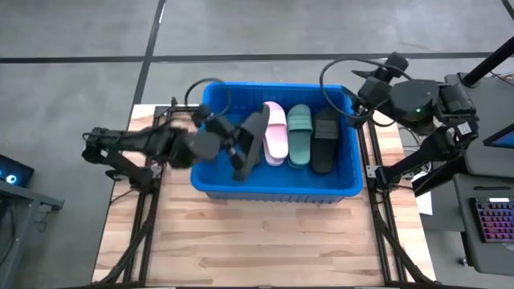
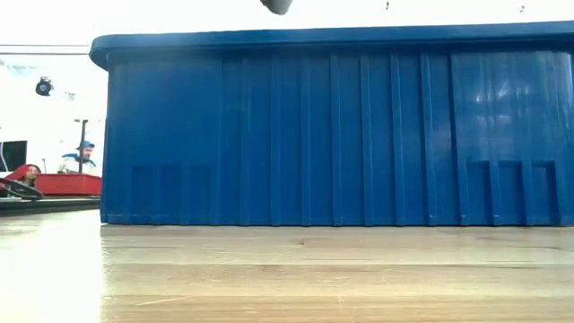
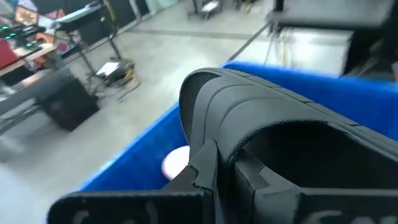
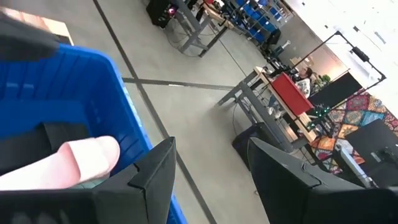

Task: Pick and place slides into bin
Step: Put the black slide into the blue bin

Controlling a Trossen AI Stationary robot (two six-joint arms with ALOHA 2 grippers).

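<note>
Wooden tabletop carries the bright blue plastic bin — left gripper clamps a black rubber slide above it, ready to drop; right gripper waits apart.

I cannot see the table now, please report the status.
Left gripper shut on black slide, over the bin. Right gripper open, waiting at bin's far right corner. Pink, green, black slides inside. Nothing blocking.
</note>
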